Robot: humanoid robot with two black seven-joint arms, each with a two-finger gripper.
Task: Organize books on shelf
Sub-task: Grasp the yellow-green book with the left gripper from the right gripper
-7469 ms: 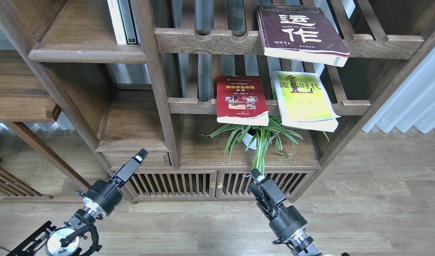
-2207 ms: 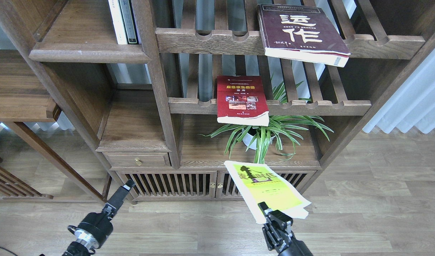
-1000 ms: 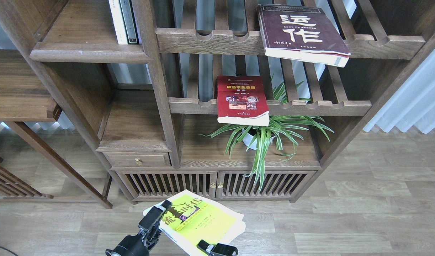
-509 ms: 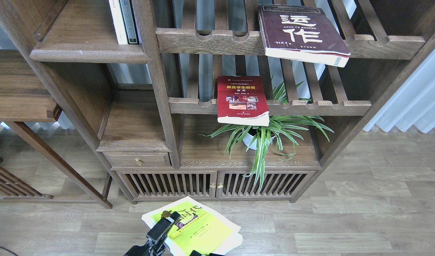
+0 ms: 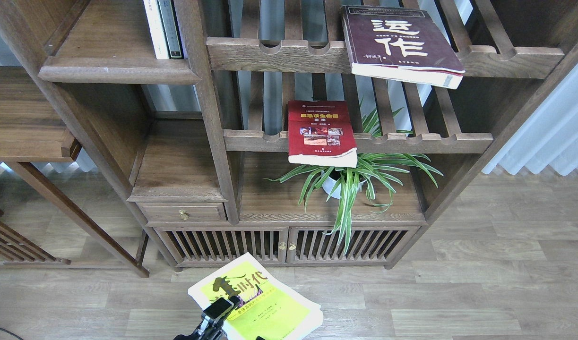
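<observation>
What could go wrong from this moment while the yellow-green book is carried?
1. The left gripper touches only one edge of the yellow-green book, so the book may tilt or slip.
2. The red book and the maroon book overhang their slatted racks; a bump might knock them down onto the plant.

Left gripper low at the bottom edge, right arm almost out of sight

Only the far end of the left arm shows, rising from the bottom edge left of centre; the left gripper (image 5: pixel 221 309) points up and to the right, its pale-tipped dark end lying against the cover of the yellow-green book (image 5: pixel 265 307), though its two fingers cannot be told apart, so whether it grips cannot be told. Of the right arm nothing can be made out but a dark sliver at the bottom edge.
</observation>
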